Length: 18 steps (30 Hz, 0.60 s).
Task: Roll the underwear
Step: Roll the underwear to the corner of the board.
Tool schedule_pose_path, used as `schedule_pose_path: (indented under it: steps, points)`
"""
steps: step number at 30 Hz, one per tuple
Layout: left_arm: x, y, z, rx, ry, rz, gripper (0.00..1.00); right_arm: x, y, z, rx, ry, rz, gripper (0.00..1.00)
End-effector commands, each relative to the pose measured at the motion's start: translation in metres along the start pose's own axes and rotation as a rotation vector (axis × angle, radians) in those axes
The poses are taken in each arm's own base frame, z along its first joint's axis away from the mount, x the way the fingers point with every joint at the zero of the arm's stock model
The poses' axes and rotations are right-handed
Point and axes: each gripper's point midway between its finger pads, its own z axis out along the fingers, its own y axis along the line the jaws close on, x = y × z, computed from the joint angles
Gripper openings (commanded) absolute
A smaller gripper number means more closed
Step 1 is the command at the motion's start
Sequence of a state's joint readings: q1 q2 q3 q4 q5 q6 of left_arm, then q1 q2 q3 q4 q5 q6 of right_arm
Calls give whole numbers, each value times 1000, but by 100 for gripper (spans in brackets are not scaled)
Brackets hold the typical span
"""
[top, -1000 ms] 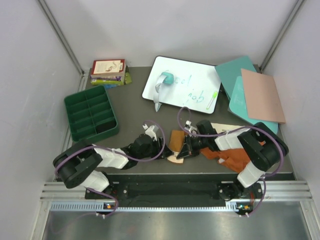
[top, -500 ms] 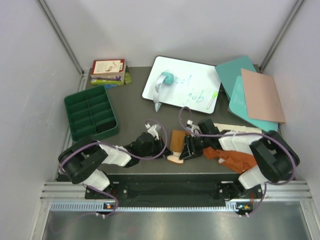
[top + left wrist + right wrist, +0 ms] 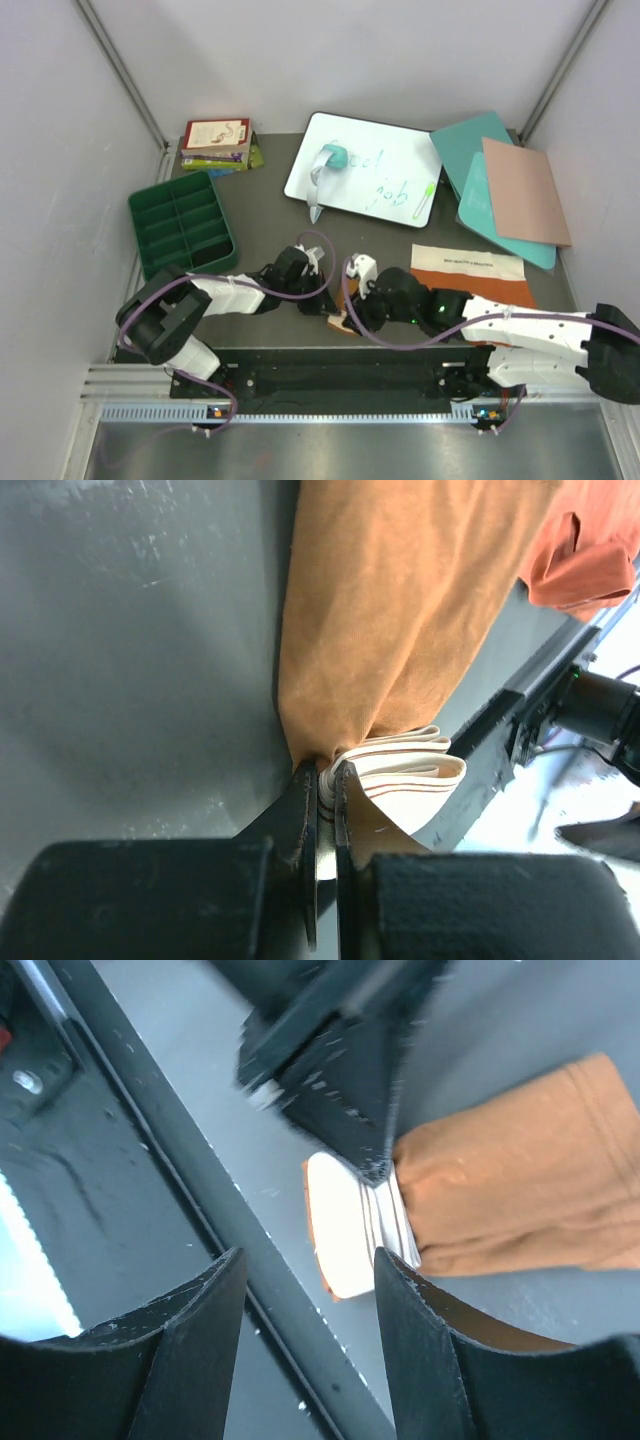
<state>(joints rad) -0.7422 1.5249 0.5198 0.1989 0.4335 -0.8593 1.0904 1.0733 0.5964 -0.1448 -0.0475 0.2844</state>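
Item one, on your left: the left gripper (image 3: pixel 322 775) has its jaws pinched tight on the folded cream waistband (image 3: pixel 405 768) of the mustard-tan underwear (image 3: pixel 400 620), whose cloth spreads away from the jaws over the grey table (image 3: pixel 140 660). Item two, to its right: the right gripper (image 3: pixel 308 1270) hangs above that same waistband end by the table's near edge; you see the fold between its spread jaws, which hold nothing. Item three, farther right: the rust-orange underwear (image 3: pixel 585 565), lying apart from both grippers
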Motion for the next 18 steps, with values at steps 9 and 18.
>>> schedule_pose_path:
  steps: [9, 18]
  points:
    - [28, 30, -8, -89, 224, -84, 0, 26, 6, 41, 192, 26, -299, 52]
    - [27, 28, -10, -88, 248, -81, 0, 53, 2, 55, 196, 80, -336, 52]
